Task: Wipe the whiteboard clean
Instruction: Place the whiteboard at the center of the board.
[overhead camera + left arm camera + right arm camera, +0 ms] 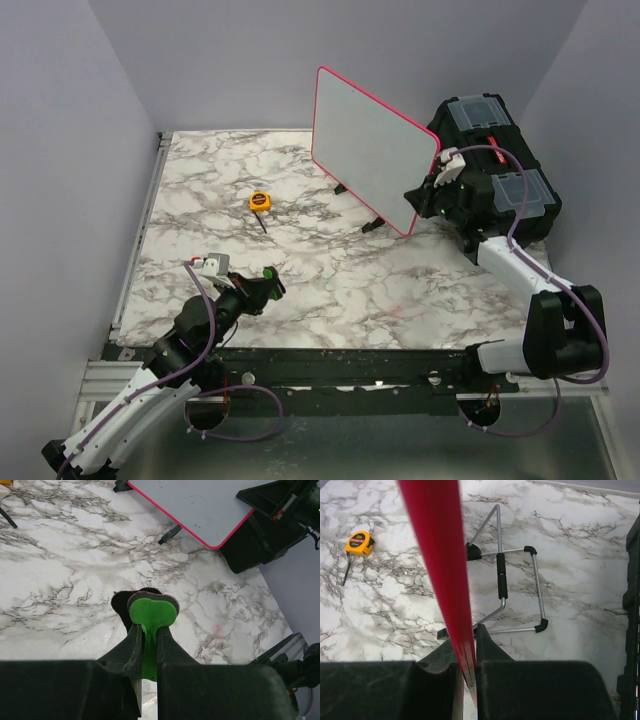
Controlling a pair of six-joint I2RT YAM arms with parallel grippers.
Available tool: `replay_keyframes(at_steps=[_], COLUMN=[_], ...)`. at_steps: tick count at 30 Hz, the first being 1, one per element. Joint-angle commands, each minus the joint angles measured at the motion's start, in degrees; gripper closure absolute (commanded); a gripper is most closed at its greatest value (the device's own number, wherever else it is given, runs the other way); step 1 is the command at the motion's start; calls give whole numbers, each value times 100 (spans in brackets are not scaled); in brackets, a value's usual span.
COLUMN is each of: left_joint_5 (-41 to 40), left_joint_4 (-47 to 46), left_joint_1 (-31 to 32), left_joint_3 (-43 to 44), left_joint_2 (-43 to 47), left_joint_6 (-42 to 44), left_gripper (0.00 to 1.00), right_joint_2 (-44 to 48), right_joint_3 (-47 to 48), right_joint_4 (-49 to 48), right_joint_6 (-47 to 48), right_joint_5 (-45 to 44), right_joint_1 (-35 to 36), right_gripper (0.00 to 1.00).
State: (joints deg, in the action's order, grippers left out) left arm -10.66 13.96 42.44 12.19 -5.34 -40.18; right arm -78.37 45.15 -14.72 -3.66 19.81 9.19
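Top external shows marbled table (330, 285), lilac walls (60, 150), right hand (422, 198) clamping whiteboard (368, 145), left hand (268, 287) pinching green pad (152, 611)

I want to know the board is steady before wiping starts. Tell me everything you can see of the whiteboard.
The whiteboard is a large rectangular white panel with a thin pink-red rim and rounded corners. It stands tilted on a wire stand with black feet on the marble table. Its face looks almost blank. The right gripper is clamped on its right edge near the lower corner.
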Motion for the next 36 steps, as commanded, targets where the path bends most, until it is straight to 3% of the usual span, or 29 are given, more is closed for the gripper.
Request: replay_keyframes(at_steps=[1,17,25,36], left_joint_5=[40,11,3,-16], left_joint_4=[110,130,142,160], left_joint_1=[-27,-29,-23,-29], left_joint_3=[-84,-102,-100,-87], left_joint_2=[55,112,141,155], left_joint_6=[4,1,2,11], left_gripper=[100,100,100,100], right_joint_2=[-306,-339,-451,-863], right_joint_3=[-383,-214,-293,-76], right_joint_4=[1950,2583,2670,2997], right_joint_6=[840,415,613,709], right_joint_5=[-525,954,197,706], right_joint_1=[-32,-32,-32,-30], right_gripper=[90,92,93,91])
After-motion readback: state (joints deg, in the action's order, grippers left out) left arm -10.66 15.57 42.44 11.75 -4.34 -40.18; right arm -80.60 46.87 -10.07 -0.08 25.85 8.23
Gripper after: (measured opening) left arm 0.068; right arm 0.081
